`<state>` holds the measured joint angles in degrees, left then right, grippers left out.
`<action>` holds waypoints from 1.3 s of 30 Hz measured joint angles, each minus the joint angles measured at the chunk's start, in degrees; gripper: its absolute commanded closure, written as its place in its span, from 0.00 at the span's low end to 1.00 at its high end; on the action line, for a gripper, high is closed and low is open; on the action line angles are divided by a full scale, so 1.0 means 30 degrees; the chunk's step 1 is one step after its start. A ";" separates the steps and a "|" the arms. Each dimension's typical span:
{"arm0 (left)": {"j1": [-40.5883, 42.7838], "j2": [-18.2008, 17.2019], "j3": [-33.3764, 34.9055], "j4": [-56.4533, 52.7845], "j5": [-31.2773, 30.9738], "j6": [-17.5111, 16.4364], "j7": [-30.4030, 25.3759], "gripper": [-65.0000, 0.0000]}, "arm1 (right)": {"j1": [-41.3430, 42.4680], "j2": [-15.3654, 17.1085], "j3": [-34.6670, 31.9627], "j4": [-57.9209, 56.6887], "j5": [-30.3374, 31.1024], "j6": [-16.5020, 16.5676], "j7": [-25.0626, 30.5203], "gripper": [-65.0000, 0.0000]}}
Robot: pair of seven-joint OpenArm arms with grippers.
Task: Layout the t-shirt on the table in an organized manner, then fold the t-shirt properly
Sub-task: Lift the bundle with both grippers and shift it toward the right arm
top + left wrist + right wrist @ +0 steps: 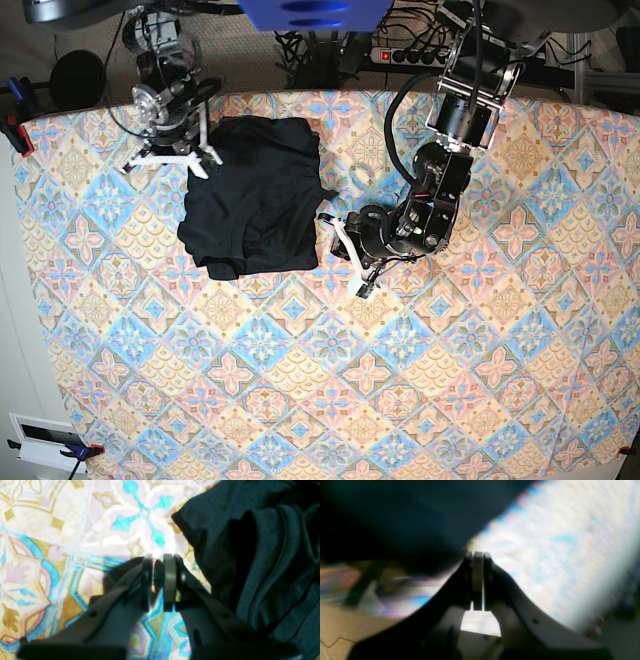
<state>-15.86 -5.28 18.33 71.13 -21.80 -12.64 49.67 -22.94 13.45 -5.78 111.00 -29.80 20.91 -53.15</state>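
Note:
The black t-shirt (255, 195) lies crumpled in an uneven bunch on the patterned table (420, 380), at the back left in the base view. My left gripper (340, 243) hovers low beside the shirt's right edge. In the left wrist view its pads (170, 580) stand a narrow gap apart with nothing between them, and the t-shirt (262, 555) fills the right side. My right gripper (190, 158) is at the shirt's far left corner. In the right wrist view it (478, 555) is shut, its tips meeting the blurred edge of the dark t-shirt (407, 517). No cloth shows between its pads.
The table's back edge runs just behind the right gripper, with cables and a power strip (410, 55) beyond it. Red clamps (18, 135) hold the tablecloth at the left edge. Patterned cloth (75, 542) lies under and ahead of the left gripper.

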 measured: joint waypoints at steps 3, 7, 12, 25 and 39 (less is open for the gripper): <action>0.0175 0.0007 -0.0007 0.0022 -0.0007 0.0007 -0.0284 0.90 | 0.0364 -0.0058 -0.0095 -0.0007 0.0000 -0.0015 0.0015 1.00; 0.0226 0.0007 -0.0007 0.0051 -0.0080 0.0000 -0.0284 0.90 | 0.0262 -0.0182 -0.1581 -0.0007 0.0015 0.0015 0.0066 1.00; 0.0262 0.0015 -0.0044 0.0058 -0.0073 0.0000 -0.0306 0.90 | -0.0386 -0.0073 -0.2805 -0.0007 -0.0095 -0.0044 -0.0015 1.00; 0.0270 0.0007 -0.0087 0.0073 -0.0080 0.0000 -0.0342 0.90 | -0.0903 -0.0051 -0.5559 0.0073 -0.0874 -0.0474 -0.1297 1.00; 0.1166 -0.0889 -0.0095 0.2259 0.0189 0.0087 0.0226 0.90 | 0.1297 -0.2106 -0.7002 -0.0080 -0.0080 -0.0036 -0.1486 1.00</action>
<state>-12.36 -7.94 18.04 77.91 -21.23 -12.38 50.35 -19.05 7.14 -26.79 110.76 -30.04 20.80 -57.60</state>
